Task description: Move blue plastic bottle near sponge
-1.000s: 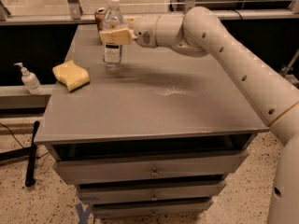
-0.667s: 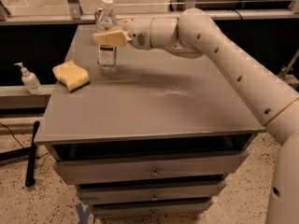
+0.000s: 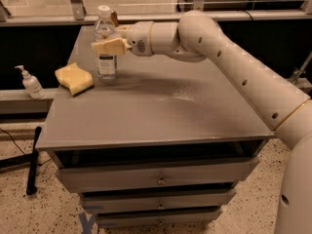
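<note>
The blue plastic bottle (image 3: pixel 106 45) is clear with a white cap and a white label. It stands upright on the grey table (image 3: pixel 161 116) at the back left. My gripper (image 3: pixel 109 44) is shut on the bottle's upper body, reaching in from the right. The pale yellow sponge (image 3: pixel 74 78) lies flat just left of the bottle, a small gap apart. The drink can (image 3: pixel 114 18) is mostly hidden behind the bottle and gripper.
A small white pump dispenser (image 3: pixel 31 83) stands on a lower ledge left of the table. A dark glass railing runs behind the table. Drawers (image 3: pixel 158 179) are under the tabletop. A black pole (image 3: pixel 33 160) lies on the floor at the left.
My gripper has carried the bottle leftward and a little toward the front, closer to the sponge. The sponge has not moved.
</note>
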Tool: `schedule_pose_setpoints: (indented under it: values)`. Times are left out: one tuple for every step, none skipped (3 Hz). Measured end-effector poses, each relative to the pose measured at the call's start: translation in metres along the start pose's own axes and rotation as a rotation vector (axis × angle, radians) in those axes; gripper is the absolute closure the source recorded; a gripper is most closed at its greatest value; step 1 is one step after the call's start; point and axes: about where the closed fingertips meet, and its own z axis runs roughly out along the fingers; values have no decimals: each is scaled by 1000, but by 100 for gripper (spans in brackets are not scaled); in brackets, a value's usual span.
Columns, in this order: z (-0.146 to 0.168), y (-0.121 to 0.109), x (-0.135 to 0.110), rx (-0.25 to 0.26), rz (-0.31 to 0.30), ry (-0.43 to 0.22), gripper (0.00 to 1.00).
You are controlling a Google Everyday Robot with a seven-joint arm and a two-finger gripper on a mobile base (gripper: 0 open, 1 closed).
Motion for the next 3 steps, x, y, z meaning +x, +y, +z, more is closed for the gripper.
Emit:
schedule_pose_setpoints:
  values:
    - [5, 1, 3, -2, -11, 22, 82]
    - [10, 1, 4, -9, -13, 31, 59]
    - [15, 2, 4, -19, -14, 35, 36]
